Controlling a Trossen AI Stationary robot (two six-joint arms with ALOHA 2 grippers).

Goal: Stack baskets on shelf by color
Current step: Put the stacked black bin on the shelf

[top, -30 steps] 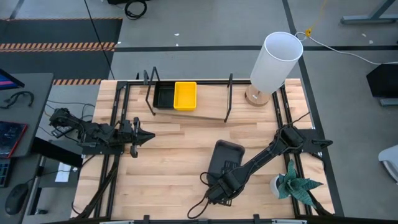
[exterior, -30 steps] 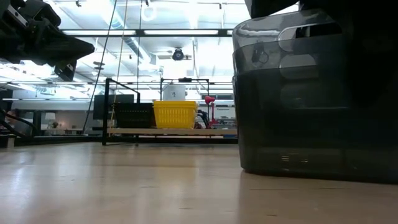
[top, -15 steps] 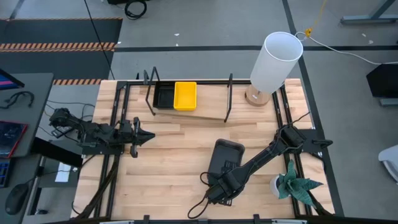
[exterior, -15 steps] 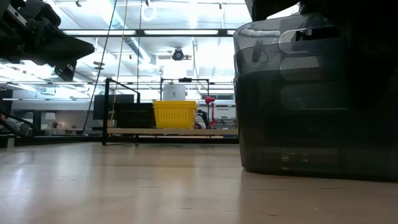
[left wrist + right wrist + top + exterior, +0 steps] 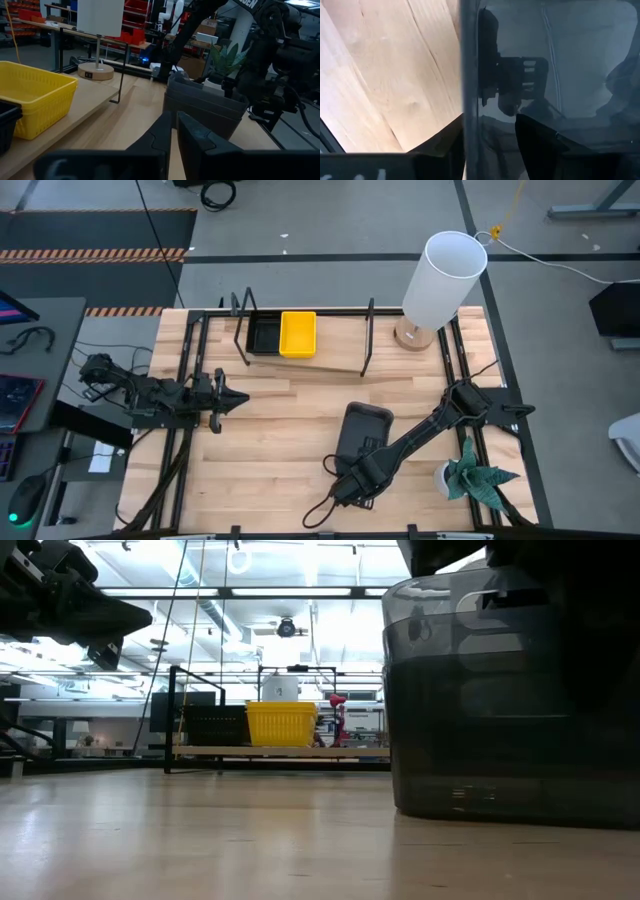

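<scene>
Only change: dark grey basket [image 5: 510, 690] at the right claw [image 5: 352, 483] has slid slightly sideways in the low view over the last second, its near edge now further from the yellow basket [image 5: 281, 724] on the shelf [image 5: 280, 752]. High view shows no visible difference.

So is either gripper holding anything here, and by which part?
The right gripper holds nothing yet; it is part open around the dark grey basket's rim wall, one finger inside and one outside. The left gripper is shut and holds nothing.
</scene>
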